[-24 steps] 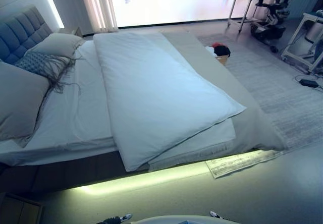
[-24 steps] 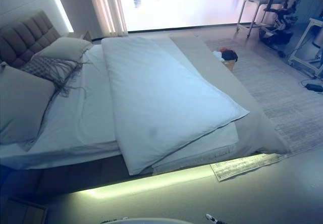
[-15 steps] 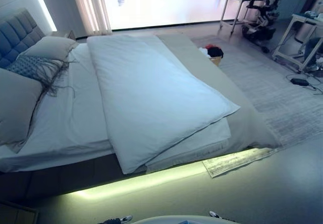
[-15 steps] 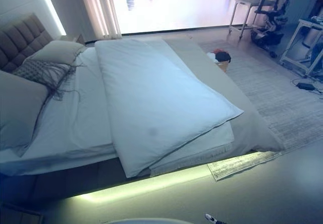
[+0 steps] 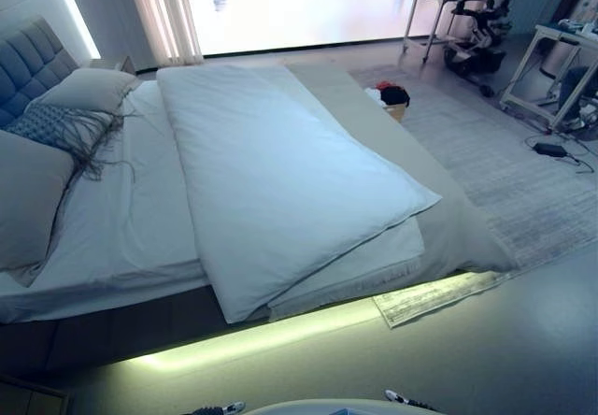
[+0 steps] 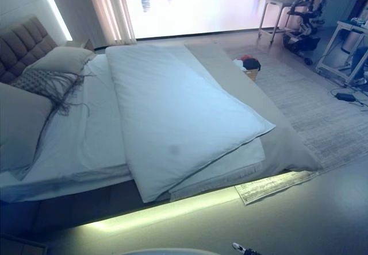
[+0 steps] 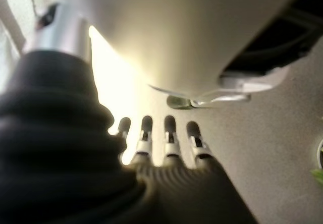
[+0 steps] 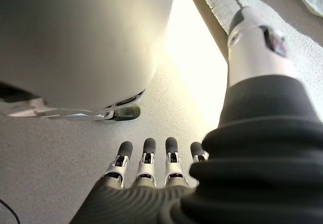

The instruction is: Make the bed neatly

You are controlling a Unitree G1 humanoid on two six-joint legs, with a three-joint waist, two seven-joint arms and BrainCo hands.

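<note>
A low bed (image 5: 112, 326) with a lit underside lies before me. A white duvet (image 5: 280, 181) lies folded lengthwise and askew on it, its near corner hanging past the mattress edge. A white sheet (image 5: 121, 219) shows bare on the left half. Two grey pillows (image 5: 33, 200) and a fringed cushion (image 5: 61, 125) lie by the grey headboard (image 5: 28, 64). A beige blanket (image 5: 439, 209) lies along the right side. My left hand (image 7: 166, 138) and right hand (image 8: 146, 163) hang over the floor, fingers straight, holding nothing.
A basket of clothes (image 5: 392, 97) stands on the grey rug (image 5: 505, 172) right of the bed. A fringed rug corner (image 5: 439, 293) lies by the bed's near corner. Tables and equipment (image 5: 561, 60) stand at the far right. A curtain (image 5: 168, 13) hangs by the bright window.
The whole picture has shifted a little to the left and up, so the camera has moved. Nothing on the bed has moved.
</note>
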